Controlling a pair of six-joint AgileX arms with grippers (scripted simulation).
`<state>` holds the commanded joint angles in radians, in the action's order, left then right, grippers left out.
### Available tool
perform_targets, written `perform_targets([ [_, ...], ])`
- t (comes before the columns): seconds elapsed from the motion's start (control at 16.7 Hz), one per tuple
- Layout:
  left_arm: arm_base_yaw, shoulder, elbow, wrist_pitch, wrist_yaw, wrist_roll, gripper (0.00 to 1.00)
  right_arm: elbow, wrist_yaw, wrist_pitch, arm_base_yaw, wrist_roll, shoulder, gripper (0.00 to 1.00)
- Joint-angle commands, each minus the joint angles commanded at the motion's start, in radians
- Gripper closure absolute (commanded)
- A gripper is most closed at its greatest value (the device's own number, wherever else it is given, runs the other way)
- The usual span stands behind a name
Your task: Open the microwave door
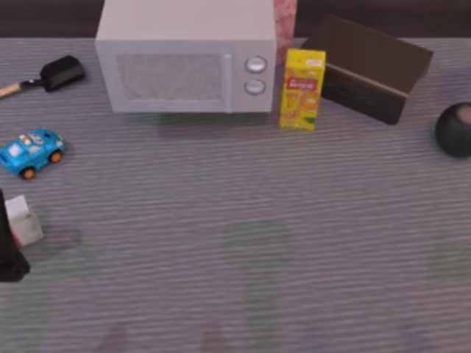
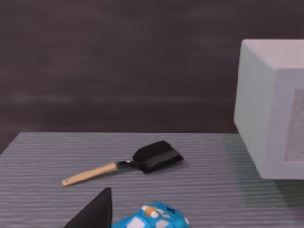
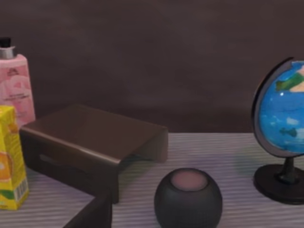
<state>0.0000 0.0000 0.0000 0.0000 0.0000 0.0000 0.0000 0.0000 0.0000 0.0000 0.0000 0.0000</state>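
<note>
Plainly, the microwave door [image 1: 171, 77] sits closed; neither claw's opening can be told.

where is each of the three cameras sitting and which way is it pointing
Top view: above the table, looking down on the microwave; the left arm shows at the left edge.
Left wrist view: low, left side, facing the shovel and the microwave's side; a dark gripper tip shows.
Right wrist view: low, right side, facing the brown box and globe.
Top and left wrist views share the toy car.
</note>
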Motion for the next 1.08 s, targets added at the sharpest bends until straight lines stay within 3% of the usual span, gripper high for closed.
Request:
perform_targets([
  [0.24,-0.010,0.030,0.030,-0.020,-0.005,-0.008,0.00,0.000,0.000,0.000,0.000,0.000,0.000,0.00],
  [0.48,-0.067,0.215,0.217,-0.134,-0.034,-0.057,0.00,0.000,0.000,0.000,0.000,0.000,0.000,0.00],
  [1.08,-0.325,1.172,1.205,-0.617,-0.160,-0.296,0.00,0.000,0.000,0.000,0.000,0.000,0.000,0.00],
])
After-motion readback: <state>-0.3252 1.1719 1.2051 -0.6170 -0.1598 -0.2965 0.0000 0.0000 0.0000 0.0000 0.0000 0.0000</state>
